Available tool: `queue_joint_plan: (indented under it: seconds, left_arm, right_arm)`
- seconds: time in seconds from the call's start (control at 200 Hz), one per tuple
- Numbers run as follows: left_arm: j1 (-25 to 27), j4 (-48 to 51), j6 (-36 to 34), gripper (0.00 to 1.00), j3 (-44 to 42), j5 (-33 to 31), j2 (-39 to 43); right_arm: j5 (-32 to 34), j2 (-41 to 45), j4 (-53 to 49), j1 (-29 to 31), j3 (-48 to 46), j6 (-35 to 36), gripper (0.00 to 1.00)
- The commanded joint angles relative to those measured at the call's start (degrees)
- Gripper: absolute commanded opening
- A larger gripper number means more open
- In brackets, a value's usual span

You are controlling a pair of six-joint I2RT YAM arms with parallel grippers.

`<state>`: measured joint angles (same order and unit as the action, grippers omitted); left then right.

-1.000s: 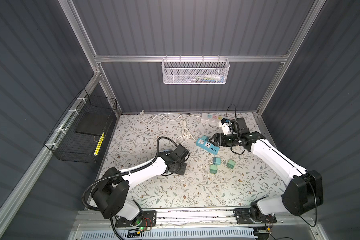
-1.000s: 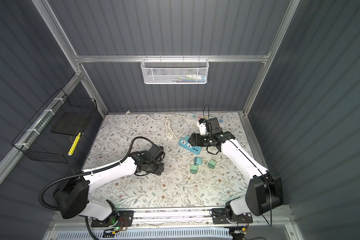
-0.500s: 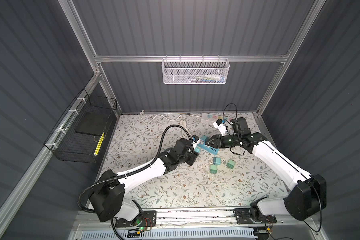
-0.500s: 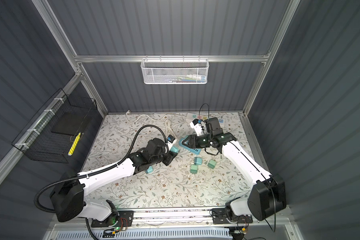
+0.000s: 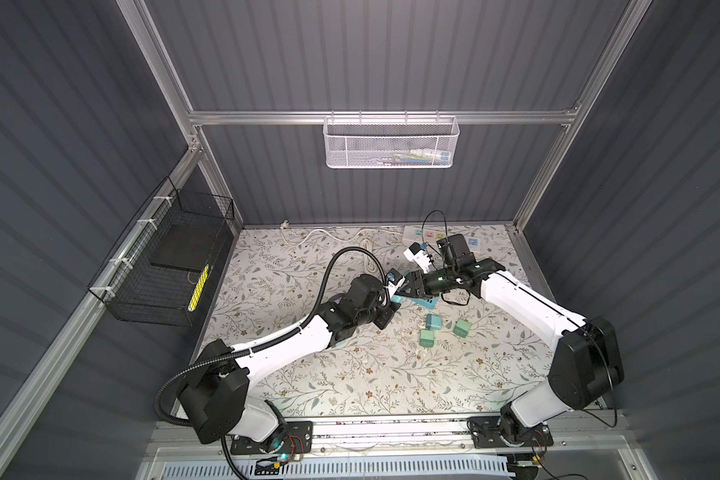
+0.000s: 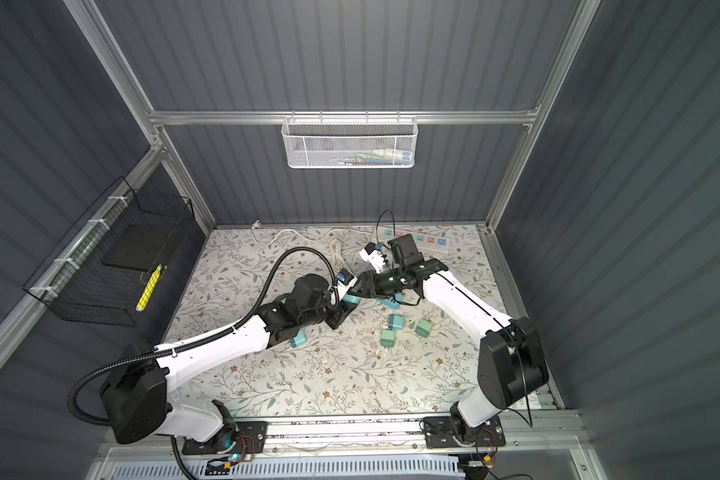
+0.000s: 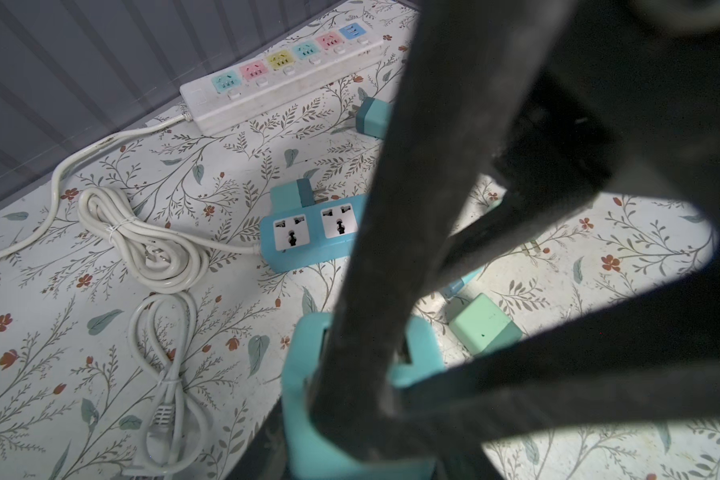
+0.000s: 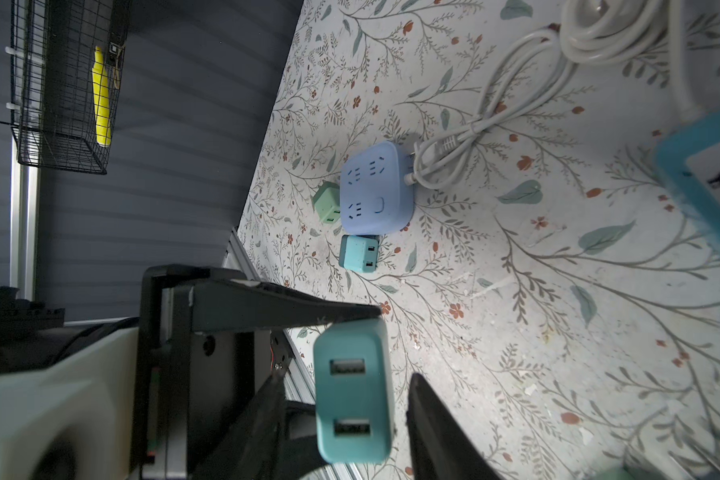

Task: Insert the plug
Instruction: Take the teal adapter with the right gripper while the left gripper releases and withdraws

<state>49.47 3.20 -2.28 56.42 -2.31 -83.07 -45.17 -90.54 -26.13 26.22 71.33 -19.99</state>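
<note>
The teal USB charger plug point(image 8: 354, 390) is held above the worktop point(image 8: 516, 332), near the teal power strip point(image 7: 308, 232). The left hand point(image 5: 393, 302) is pressed together on it. The right hand point(image 8: 395, 345) straddles it, partly spread: neither finger touches it yet.

No legible text, no brand names, no numbers, no readable signs
</note>
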Motion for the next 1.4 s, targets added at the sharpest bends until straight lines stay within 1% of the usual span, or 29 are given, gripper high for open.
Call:
queue_joint_plan:
  seconds: [0.0,0.2,0.31,0.365,0.46,0.57,0.64,0.685,0.8,0.865,0.926,0.976,1.051,1.116,1.161,1.226,1.281,1.321,1.366,1.396]
  left_arm:
    - [0.1,0.9,-1.6,0.26,2.6,0.2,0.2]
    - [0.1,0.7,-1.8,0.26,2.6,-0.6,0.4]
    - [0.0,0.9,-1.6,0.27,2.7,-1.7,0.2]
    - [-0.1,1.0,-1.5,0.27,2.8,-1.9,0.2]
    - [0.0,0.9,-1.2,0.29,2.6,-2.3,0.3]
    - [0.0,1.3,-0.8,0.42,2.6,-3.6,0.6]
    - [0.0,1.5,-0.4,0.56,2.4,-5.1,1.1]
    - [0.0,1.5,0.0,0.6,2.0,-6.0,1.7]
    - [0.0,1.8,1.5,0.76,1.0,-10.0,4.4]
    - [0.0,1.7,2.6,0.79,-0.2,-12.6,7.0]
    - [-0.1,1.4,3.9,0.82,-1.8,-15.4,10.0]
    - [-0.1,1.1,6.0,0.86,-3.2,-18.6,12.7]
    - [-0.3,1.4,10.0,0.9,-5.2,-25.8,16.8]
    - [-1.1,2.8,15.9,0.93,-7.0,-31.8,20.1]
    - [-2.2,4.6,20.3,0.94,-8.1,-33.8,22.3]
    - [-5.2,8.9,27.1,0.95,-8.8,-34.5,24.5]
    - [-9.7,12.7,32.4,0.96,-9.0,-30.9,25.6]
    - [-12.7,15.3,36.6,0.95,-9.0,-29.0,25.9]
    - [-14.8,19.4,41.1,0.94,-8.4,-29.5,25.9]
    - [-15.9,21.7,42.9,0.94,-7.8,-29.5,25.7]
  right_arm:
    - [-1.3,-0.9,-0.6,0.8,1.4,1.5,0.49]
    - [-1.4,-1.2,-1.2,1.3,0.7,1.8,0.4]
    - [-0.9,-1.0,-1.9,1.5,0.7,2.4,0.31]
    - [-0.1,-0.9,-1.7,1.5,0.8,2.2,0.24]
    - [0.8,-0.7,-1.3,1.7,1.0,1.9,0.19]
    - [2.8,-0.2,-0.1,1.9,0.9,1.5,0.12]
    - [3.5,-0.4,0.6,2.0,1.4,1.0,0.1]
    - [4.2,-0.5,1.0,2.2,1.8,0.8,0.07]
    - [7.2,-0.6,3.3,2.7,2.0,0.0,0.06]
    - [8.8,-1.1,3.5,3.1,2.4,-0.2,0.06]
    - [10.1,-1.8,5.8,3.4,3.2,-0.3,0.05]
    - [11.4,-2.5,6.3,3.9,3.8,-0.1,0.05]
    - [13.9,-3.6,7.2,4.9,4.8,0.9,0.04]
    - [16.3,-4.4,8.6,6.3,5.0,1.6,0.04]
    - [18.1,-4.8,9.8,7.4,5.1,1.9,0.04]
    - [20.8,-5.7,10.9,9.4,5.5,2.9,0.05]
    - [22.6,-6.9,11.4,11.0,6.4,3.5,0.05]
    - [23.1,-8.0,11.9,12.0,6.9,3.6,0.06]
    - [23.1,-9.4,13.0,12.7,7.3,2.8,0.06]
    - [23.1,-10.3,14.2,13.3,7.3,1.6,0.07]
